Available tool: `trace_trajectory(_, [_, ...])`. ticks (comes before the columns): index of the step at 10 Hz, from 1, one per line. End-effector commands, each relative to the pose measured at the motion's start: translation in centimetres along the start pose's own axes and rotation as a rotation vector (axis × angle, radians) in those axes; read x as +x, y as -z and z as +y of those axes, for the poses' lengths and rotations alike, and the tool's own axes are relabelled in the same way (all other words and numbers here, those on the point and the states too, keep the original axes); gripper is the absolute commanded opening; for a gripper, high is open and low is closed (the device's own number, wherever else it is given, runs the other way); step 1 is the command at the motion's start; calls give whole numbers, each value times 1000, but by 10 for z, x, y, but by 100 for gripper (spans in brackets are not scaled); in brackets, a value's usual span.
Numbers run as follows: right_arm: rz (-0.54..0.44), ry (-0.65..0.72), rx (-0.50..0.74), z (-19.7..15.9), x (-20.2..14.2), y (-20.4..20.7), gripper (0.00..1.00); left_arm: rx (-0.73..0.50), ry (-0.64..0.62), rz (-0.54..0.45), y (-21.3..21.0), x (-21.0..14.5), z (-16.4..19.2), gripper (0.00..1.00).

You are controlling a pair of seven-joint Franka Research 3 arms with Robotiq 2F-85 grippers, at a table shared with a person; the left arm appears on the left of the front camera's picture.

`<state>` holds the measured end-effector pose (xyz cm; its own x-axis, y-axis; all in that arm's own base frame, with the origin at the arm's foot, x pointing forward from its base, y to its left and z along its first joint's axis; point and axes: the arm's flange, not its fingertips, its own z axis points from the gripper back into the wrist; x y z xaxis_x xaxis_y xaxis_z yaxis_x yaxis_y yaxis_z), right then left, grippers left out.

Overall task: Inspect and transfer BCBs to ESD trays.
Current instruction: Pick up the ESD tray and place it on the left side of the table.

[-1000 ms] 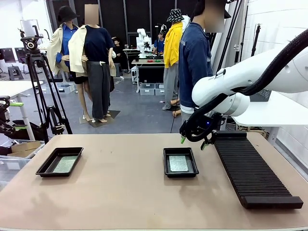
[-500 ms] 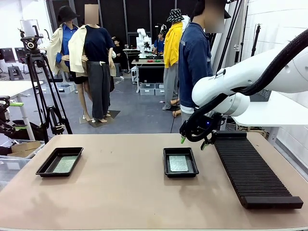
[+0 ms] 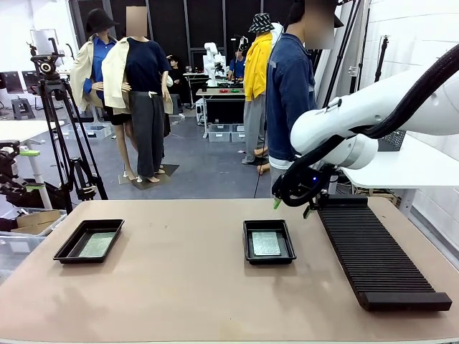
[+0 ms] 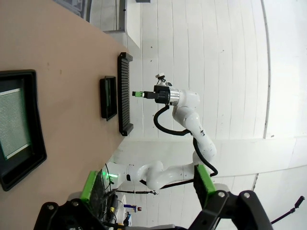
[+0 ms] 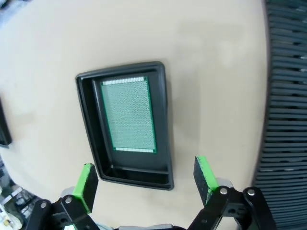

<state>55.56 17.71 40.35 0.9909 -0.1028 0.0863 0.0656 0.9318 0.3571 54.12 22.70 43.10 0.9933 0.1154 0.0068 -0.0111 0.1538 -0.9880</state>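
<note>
Two ESD trays sit on the table [image 3: 179, 287], and each holds one green BCB lying flat on its floor. Taking the long black ribbed rack [image 3: 373, 258] as landmark: the nearer tray [image 3: 268, 241] lies just beside the rack's left edge, apart from it, with its board [image 3: 266, 244] inside the rim; the other tray [image 3: 89, 240] lies well away from the rack toward the table's left side, also carrying a board [image 3: 96, 244]. The rack's slots look empty from the front view, so the transfer appears to be complete or nearly so.

In the front view the right end effector [image 3: 292, 207] hangs above the table between the rack's far end and the nearer tray, fingers spread and carrying nothing. Its wrist camera looks straight down on that tray [image 5: 127, 122], and the board [image 5: 127, 115] lies beyond the parted green pads [image 5: 203, 173], left of the middle between them. That pose suits a check on how the board sits, or simply a clearing move after a release.

The left end effector [image 4: 146, 184] is likewise spread and empty, held off to the far side from the rack, beside the second tray [image 4: 21, 129]. A mannequin stands behind the table near the rack's far end.
</note>
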Motion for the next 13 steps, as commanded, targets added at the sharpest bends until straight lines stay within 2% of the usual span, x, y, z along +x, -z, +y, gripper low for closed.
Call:
trace_trajectory(1, [-3, -31, 78, -33, 2, -23, 100, 31, 1, 21, 32, -17, -31, 100])
trace_trajectory(3, [-32, -14, 169, -70, 12, -54, 100, 90, 19, 39, 71, -30, -64, 100])
trace_trajectory(6, [-63, 32, 325, -124, 22, -93, 100, 273, -2, 43, 155, -38, -105, 100])
trace_trajectory(8, [-69, 67, 293, -154, 30, -115, 100, 419, -14, 87, 219, -40, -129, 100])
trace_trajectory(10, [-37, 54, 273, -174, 32, -136, 100, 517, 10, 160, 281, -48, -142, 100])
trace_trajectory(12, [10, 76, 386, -200, 39, -142, 100, 612, 37, 227, 342, -58, -145, 100])
trace_trajectory(13, [54, 75, 481, -217, 43, -141, 100, 695, 47, 268, 374, -66, -143, 100])
